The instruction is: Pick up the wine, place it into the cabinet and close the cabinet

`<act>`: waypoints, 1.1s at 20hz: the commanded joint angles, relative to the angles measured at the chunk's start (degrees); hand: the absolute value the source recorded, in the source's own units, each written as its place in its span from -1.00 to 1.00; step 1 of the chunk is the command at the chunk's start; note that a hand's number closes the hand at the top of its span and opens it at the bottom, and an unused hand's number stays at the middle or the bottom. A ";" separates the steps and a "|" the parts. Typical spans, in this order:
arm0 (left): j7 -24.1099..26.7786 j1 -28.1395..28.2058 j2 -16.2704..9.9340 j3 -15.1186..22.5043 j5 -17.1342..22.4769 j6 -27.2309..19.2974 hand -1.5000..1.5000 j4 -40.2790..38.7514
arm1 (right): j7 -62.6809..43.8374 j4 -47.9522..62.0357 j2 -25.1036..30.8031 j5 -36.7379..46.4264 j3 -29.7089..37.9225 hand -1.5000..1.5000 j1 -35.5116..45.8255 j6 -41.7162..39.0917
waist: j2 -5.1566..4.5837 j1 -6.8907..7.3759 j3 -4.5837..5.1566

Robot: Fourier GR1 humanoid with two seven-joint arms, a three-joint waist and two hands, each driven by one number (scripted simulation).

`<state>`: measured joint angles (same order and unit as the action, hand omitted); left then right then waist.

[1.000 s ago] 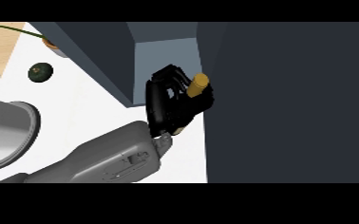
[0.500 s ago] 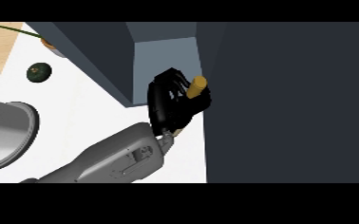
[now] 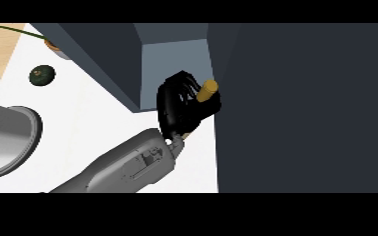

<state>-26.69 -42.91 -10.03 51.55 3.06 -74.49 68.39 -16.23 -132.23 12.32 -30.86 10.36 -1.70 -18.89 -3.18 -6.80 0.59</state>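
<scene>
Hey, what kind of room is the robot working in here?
Most likely a kitchen: a white counter carries a metal basin that looks like a sink, and a dark cabinet stands open beside it. One hand holds a yellow-topped bottle at the opening.

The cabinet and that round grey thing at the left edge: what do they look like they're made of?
The cabinet looks like painted board: flat, matte dark blue-grey faces with no grain or shine, though the look leaves it open. The round grey thing seems to be brushed metal, with a pale rim and soft streaked sheen; likely a sink basin or a pan.
</scene>
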 commanded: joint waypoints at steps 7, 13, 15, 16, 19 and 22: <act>14.46 0.04 2.74 -10.18 7.61 11.95 1.00 -5.62 | 1.01 1.93 -0.15 0.06 1.05 -1.00 -0.28 -0.58 | 0.13 0.71 -0.11; 25.72 -1.54 4.94 -19.07 12.61 19.99 1.00 -12.24 | 0.60 1.98 0.39 -0.39 0.97 -1.00 -0.30 -1.17 | 0.32 0.63 -0.19; 30.27 -1.38 5.44 -21.39 13.68 22.69 1.00 -15.49 | 1.19 1.62 -0.95 -0.06 0.56 -1.00 -1.04 -0.59 | 0.34 0.43 -0.23; 30.43 -3.59 5.15 -22.99 14.73 25.27 1.00 -18.14 | 0.59 2.01 -0.08 -0.17 0.92 -1.00 -0.23 -0.59 | 0.32 0.34 -0.26; 37.22 -3.95 5.70 -26.09 15.83 29.44 1.00 -23.77 | 0.21 1.62 -0.61 0.27 0.44 -1.00 0.28 0.40 | 0.41 0.73 -0.26; 40.89 -6.92 6.08 -29.85 17.40 33.13 1.00 -30.37 | 1.68 2.31 -0.39 -0.62 1.43 -1.00 -1.17 -1.61 | 0.59 0.38 -0.42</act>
<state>8.18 -47.81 -4.47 25.78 18.81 -46.13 45.01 -15.34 -130.70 11.89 -31.19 11.18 -2.48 -19.69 -2.69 -6.49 0.29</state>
